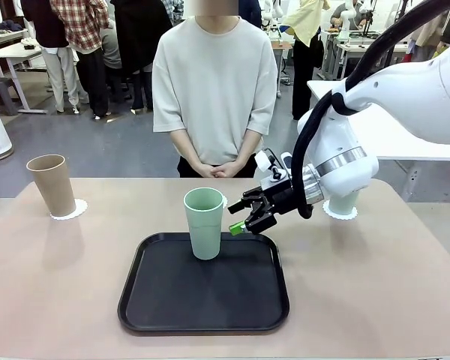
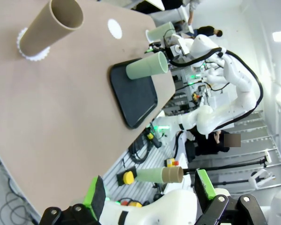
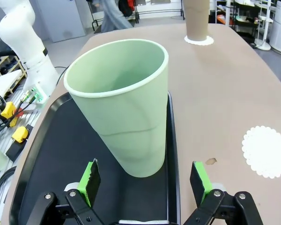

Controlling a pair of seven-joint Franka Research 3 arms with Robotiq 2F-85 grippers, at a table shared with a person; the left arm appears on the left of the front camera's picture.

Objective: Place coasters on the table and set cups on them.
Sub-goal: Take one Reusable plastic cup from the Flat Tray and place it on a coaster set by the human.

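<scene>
Just right of the mint cup point(image 1: 204, 225), the right gripper point(image 1: 240, 216) points at it with jaws spread wide, gripping nothing. The cup stands upright on the black tray point(image 1: 172, 300). Beyond the tray's far edge a bare coaster point(image 3: 267, 151) lies on the table point(image 1: 375, 285). Far left, the tan cup point(image 1: 51, 184) sits on its own coaster point(image 1: 76, 212). The left gripper point(image 2: 148, 186) is wide open, empty.

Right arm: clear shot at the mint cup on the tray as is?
Probably yes. The right gripper is open, right beside the mint green cup, which stands upright and alone on the black tray. In the right wrist view its jaws look wider than the cup's lower part, with nothing between.
</scene>
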